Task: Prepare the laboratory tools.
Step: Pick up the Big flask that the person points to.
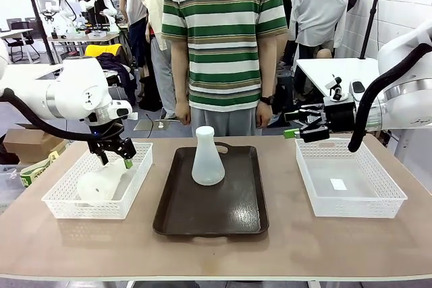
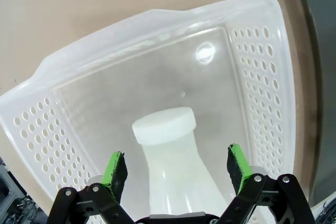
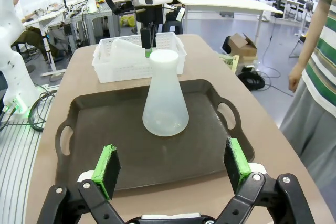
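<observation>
Flasks: one [image 1: 207, 158] stands upright on my tray [image 1: 169, 210], done; the other [image 1: 100, 184] lies in the left basket [image 1: 138, 173], my left gripper [image 1: 116, 155] wide above it, right gripper [image 3: 170, 167] wide, empty.

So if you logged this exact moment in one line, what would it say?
left gripper: open over lying flask in left basket | right gripper: open, empty | second flask: upright on tray
</observation>
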